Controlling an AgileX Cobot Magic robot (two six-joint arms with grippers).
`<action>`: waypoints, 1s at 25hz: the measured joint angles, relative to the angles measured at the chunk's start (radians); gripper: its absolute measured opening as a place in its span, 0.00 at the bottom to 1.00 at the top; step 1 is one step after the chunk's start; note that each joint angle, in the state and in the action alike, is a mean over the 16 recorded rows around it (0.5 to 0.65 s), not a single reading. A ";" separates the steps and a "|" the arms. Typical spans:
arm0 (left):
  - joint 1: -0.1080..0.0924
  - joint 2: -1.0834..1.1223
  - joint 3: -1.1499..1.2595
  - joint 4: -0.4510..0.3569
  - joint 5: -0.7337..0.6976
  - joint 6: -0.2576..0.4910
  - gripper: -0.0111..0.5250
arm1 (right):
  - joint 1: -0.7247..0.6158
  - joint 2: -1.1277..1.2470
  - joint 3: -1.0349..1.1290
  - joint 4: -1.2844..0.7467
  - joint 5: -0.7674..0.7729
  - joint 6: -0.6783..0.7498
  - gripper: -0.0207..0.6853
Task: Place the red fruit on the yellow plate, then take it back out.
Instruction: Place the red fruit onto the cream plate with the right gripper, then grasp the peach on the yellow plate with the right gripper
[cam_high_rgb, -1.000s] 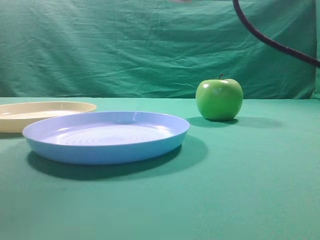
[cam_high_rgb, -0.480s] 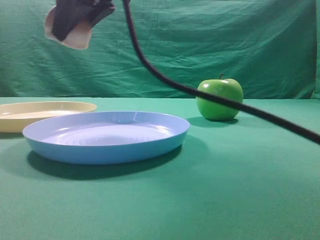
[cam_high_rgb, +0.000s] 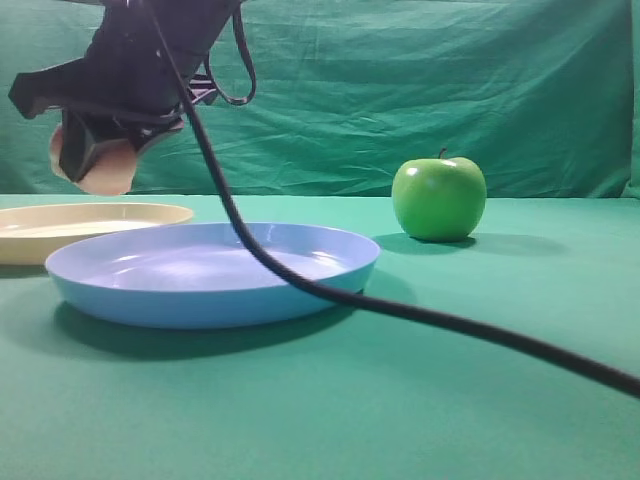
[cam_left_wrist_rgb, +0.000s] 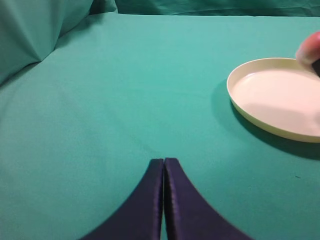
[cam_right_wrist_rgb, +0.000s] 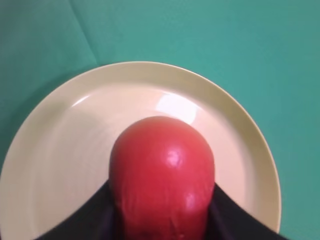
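step: first half, carrying the red fruit (cam_right_wrist_rgb: 162, 172) to the yellow plate (cam_right_wrist_rgb: 55, 150)
right gripper (cam_high_rgb: 95, 150): jaws spread wide around the fruit, gripping it
fruit: in the air above the plate at far left, not touching it
left gripper (cam_left_wrist_rgb: 164, 200): jaws together, holding nothing
next: lower to the plate middle, then release

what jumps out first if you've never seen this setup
The right hand, high at the left of the exterior view, holds the red fruit in the air over the yellow plate. Its black cable sweeps across the blue plate; a green apple stands behind, to the right.
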 joint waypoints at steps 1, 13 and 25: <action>0.000 0.000 0.000 0.000 0.000 0.000 0.02 | -0.004 -0.007 0.000 0.001 0.014 0.001 0.84; 0.000 0.000 0.000 0.000 0.000 0.000 0.02 | -0.133 -0.245 0.000 -0.001 0.326 0.072 0.37; 0.000 0.000 0.000 0.000 0.000 0.000 0.02 | -0.256 -0.613 0.137 -0.012 0.466 0.175 0.03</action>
